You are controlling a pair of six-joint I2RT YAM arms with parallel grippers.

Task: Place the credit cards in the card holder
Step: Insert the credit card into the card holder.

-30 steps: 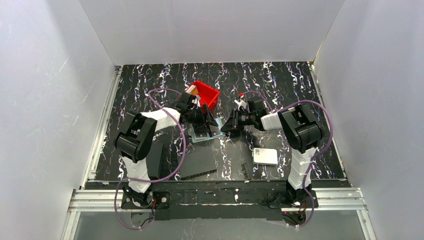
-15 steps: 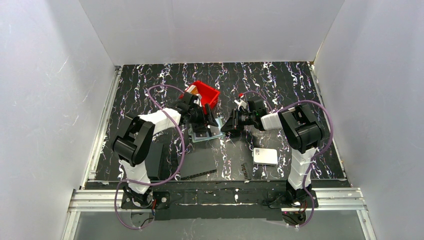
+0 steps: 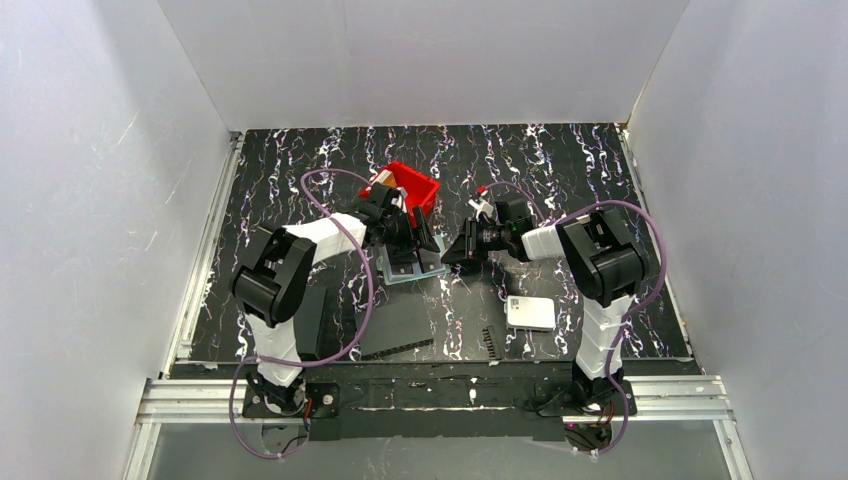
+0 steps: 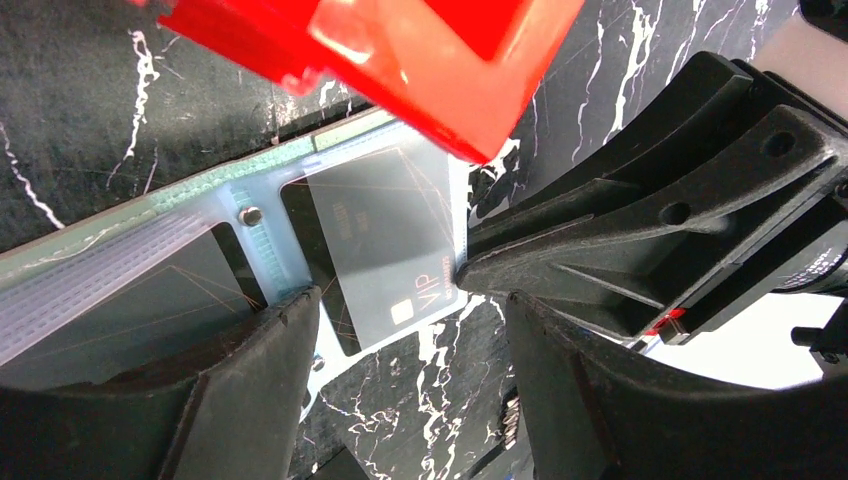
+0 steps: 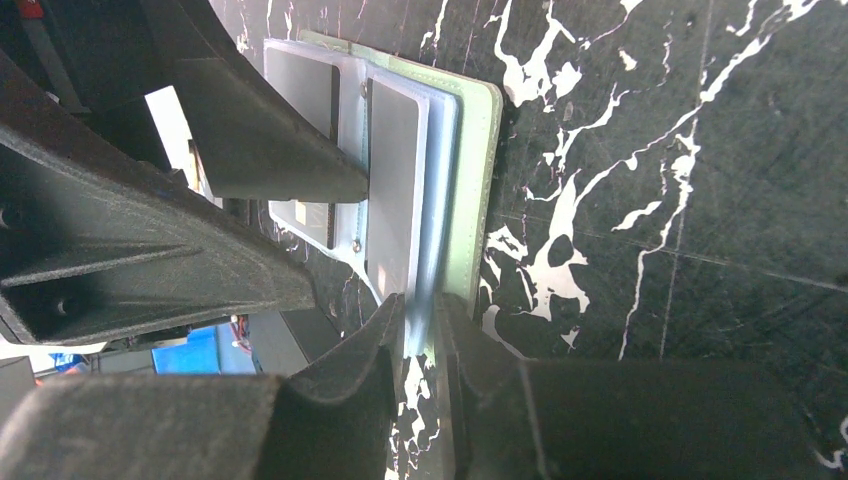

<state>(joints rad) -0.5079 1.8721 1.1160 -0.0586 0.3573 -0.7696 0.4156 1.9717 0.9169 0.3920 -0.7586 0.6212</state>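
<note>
Right now your left pincer (image 4: 410, 300) stands wide and grips nothing. The card (image 4: 385, 240) lies flat just beyond its fingertips, in line with the gap. Most of the card looks hazy, as if it sits under a pale pocket of the holder (image 4: 150, 265), while the "VIP" corner nearest the fingertips looks clearer. I judge the card is let go and mostly seated; whether it is fully home I cannot tell.

Just to the right of that gap, your right pincer (image 5: 420, 310) is narrow and clamped on the holder's edge, with the thin translucent leaves nipped between its fingertips. That grip makes sense. It pins the open holder to the table (image 5: 650, 200) so it cannot slide when a card is pushed in, and it probably keeps the pocket mouth reachable.

The two pincers meet almost tip to tip over the holder, so leave yourself room when you move the left one away.

Just beyond the left pincer, past the holder's far edge, stands the bin (image 4: 400, 50). It is close at hand, presumably so the next card is a short reach. From above, something tan shows at its rim, but it is too small to name.
</note>
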